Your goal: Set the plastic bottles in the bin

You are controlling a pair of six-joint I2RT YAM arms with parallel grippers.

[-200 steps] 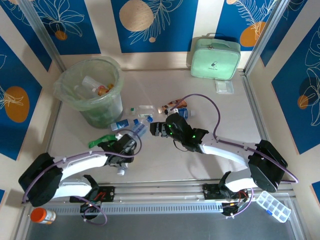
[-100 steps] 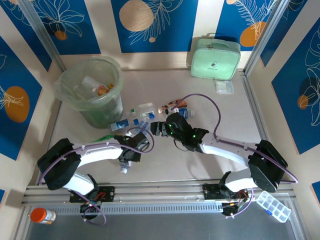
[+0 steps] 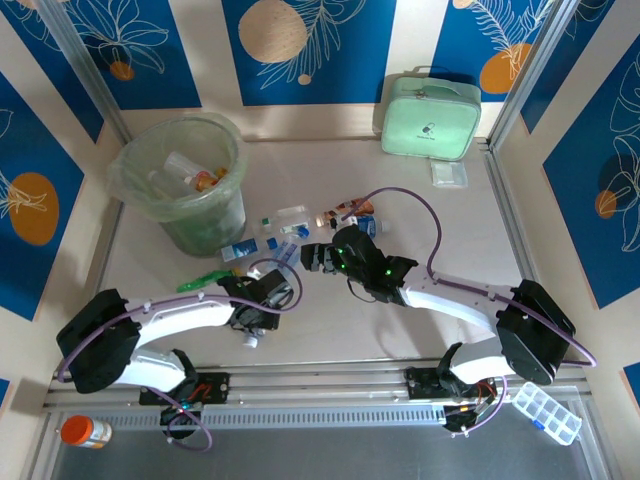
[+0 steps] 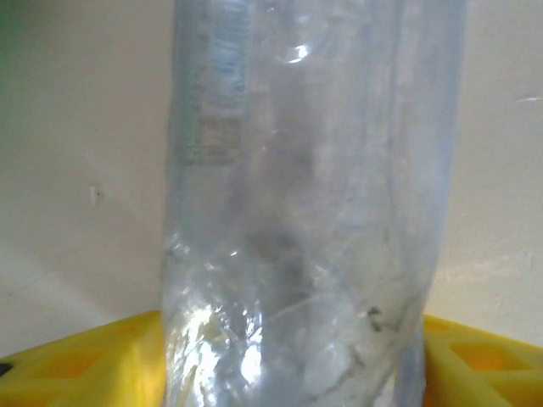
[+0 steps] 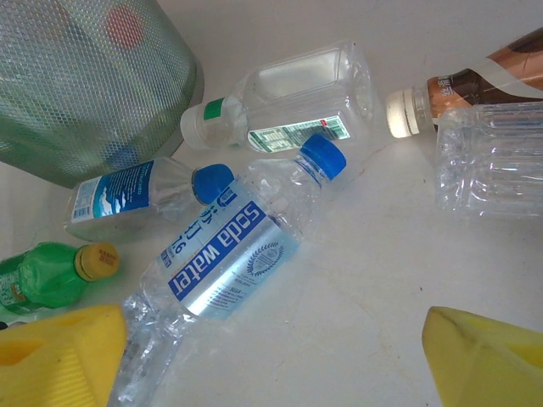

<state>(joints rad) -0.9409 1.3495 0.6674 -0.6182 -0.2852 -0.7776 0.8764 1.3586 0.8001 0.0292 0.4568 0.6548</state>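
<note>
The green bin [image 3: 185, 195] is sitting at ten o'clock. Many plastic bottles [image 3: 283, 222] are lying in the middle. The left gripper [image 3: 258, 312] is hanging over a clear bottle [image 3: 248, 337] at seven o'clock.

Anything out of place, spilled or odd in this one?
Crushed plastic bottles lie scattered on their sides beside the bin. An orange-capped jar sits apart, outside the rail near the left arm's base.
</note>
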